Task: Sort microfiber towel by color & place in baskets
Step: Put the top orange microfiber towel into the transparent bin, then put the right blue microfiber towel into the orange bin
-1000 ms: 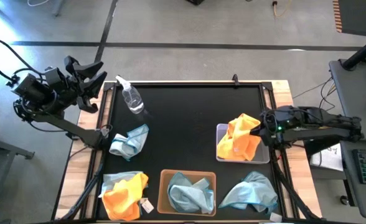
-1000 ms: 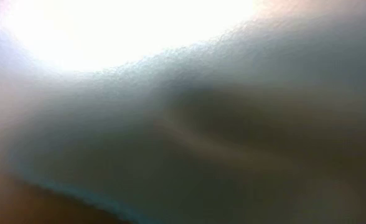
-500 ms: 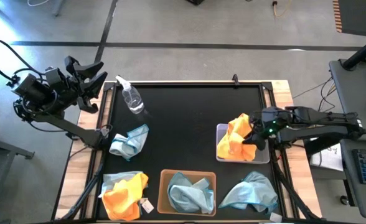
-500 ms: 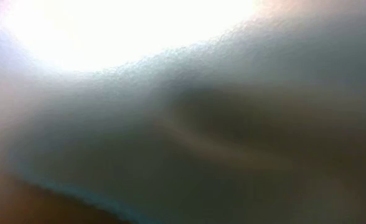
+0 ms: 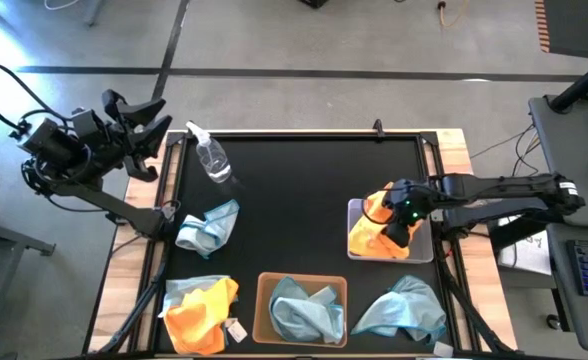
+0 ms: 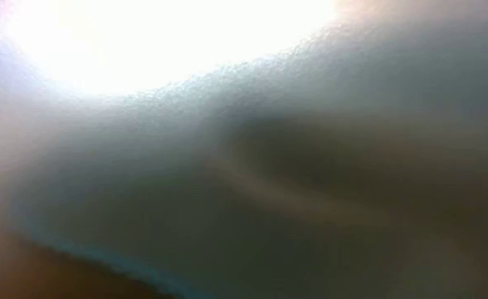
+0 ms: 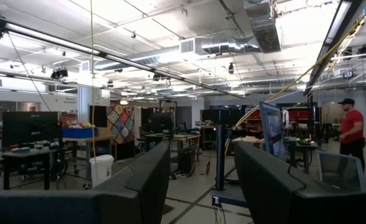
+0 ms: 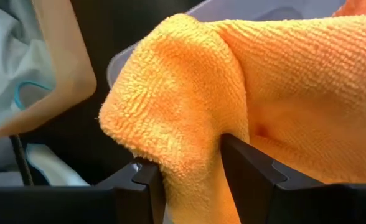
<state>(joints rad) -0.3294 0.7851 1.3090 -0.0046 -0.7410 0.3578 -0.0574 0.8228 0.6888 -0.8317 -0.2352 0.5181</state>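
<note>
An orange microfiber towel (image 5: 372, 238) lies heaped in the light grey basket (image 5: 394, 257) at the table's right. My right gripper (image 5: 399, 220) sits on top of it, open, with a fold of the towel (image 8: 189, 112) between its fingers. The tan basket (image 5: 262, 300) at the near edge holds pale blue towels (image 5: 304, 312). Loose towels lie on the black mat: a blue one (image 5: 209, 225) at the left, an orange and blue pile (image 5: 199, 312) at the near left, and a blue one (image 5: 404, 308) at the near right. My left gripper (image 5: 142, 125) stands open off the table's far left corner. My right gripper has a rounded fold of the orange towel (image 8: 192, 155) between its two spread fingers (image 8: 251, 174), and the fold lies against both inner faces. The fingers come at it from above, slanting from the table's right. The towel rests in the grey basket, slack.
A clear spray bottle (image 5: 212, 158) stands on the mat at the far left. The mat's middle and far half are bare. Something pale sits right in front of the low camera and fills its view. The left wrist view shows only the room, with a person far off.
My right gripper has gone toward the table's left and a little toward its near edge, from the grey basket's right half to over the basket's middle. The orange towel's far part, raised beside the gripper a second ago, now lies lower under it.
</note>
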